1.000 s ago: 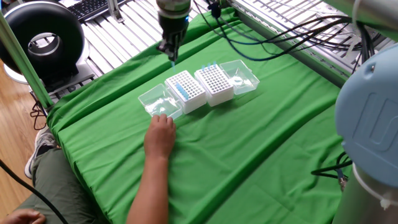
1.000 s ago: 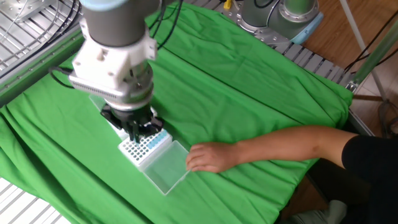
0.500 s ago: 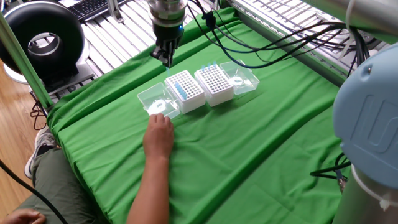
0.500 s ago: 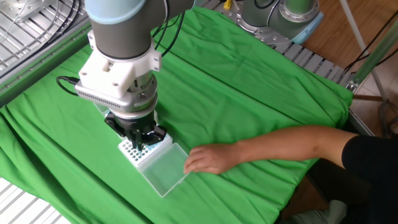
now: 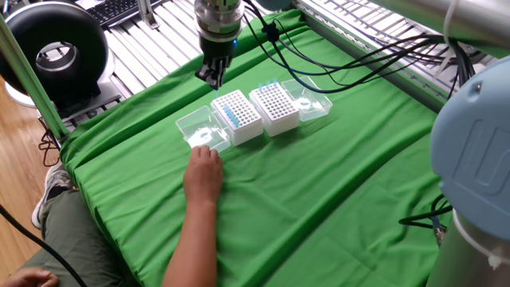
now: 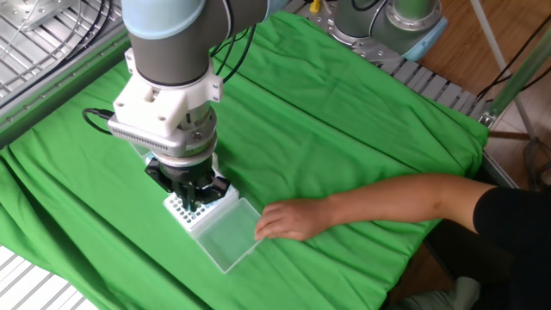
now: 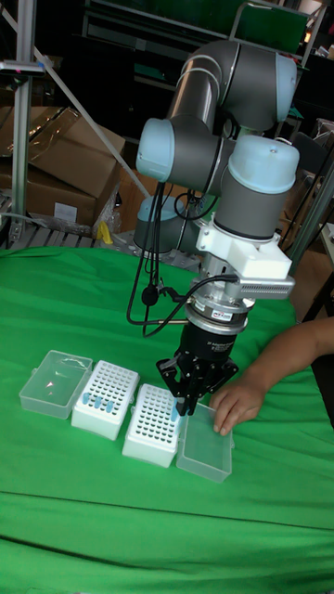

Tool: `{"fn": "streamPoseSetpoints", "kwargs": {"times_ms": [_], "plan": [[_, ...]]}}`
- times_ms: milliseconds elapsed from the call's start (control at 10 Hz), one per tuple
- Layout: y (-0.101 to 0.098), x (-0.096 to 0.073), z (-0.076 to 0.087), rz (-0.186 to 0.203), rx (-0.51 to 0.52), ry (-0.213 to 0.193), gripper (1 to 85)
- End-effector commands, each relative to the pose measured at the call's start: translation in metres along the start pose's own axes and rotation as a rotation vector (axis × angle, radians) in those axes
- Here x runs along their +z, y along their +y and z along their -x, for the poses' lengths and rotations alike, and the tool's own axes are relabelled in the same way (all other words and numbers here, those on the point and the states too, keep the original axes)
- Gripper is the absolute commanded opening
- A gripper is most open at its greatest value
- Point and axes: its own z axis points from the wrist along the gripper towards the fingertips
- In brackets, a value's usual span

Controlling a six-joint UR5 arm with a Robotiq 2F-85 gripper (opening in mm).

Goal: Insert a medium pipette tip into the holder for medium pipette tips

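Observation:
My gripper [image 7: 189,403] hangs just above the white holder [image 7: 154,424], near the side that faces the clear lid [image 7: 205,450]. Its fingers are shut on a thin pale-blue medium pipette tip that points down; the tip is hard to make out. In one fixed view the gripper [image 5: 213,78] stands over the back left of the holder [image 5: 239,116], which has a row of blue tips in it. In the other fixed view the gripper [image 6: 192,198] covers most of the holder [image 6: 182,209].
A second white rack [image 5: 276,107] with blue tips stands beside the holder, with another clear lid [image 5: 311,99] past it. A person's hand [image 5: 204,170] rests on the green cloth, touching the near clear lid [image 5: 202,130]. Cables run along the back.
The gripper has shifted a little over the holder and now hides the blue tips in the other fixed view. The person's hand has stayed put.

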Motion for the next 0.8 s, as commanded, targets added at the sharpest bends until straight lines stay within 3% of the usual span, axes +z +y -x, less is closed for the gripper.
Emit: {"fn": "streamPoseSetpoints", "kwargs": {"times_ms": [0, 700], "plan": [[0.0, 0.0, -0.005, 0.005, 0.007, 0.003, 1.0], [0.006, -0.001, -0.016, 0.006, 0.02, 0.009, 1.0]]}}
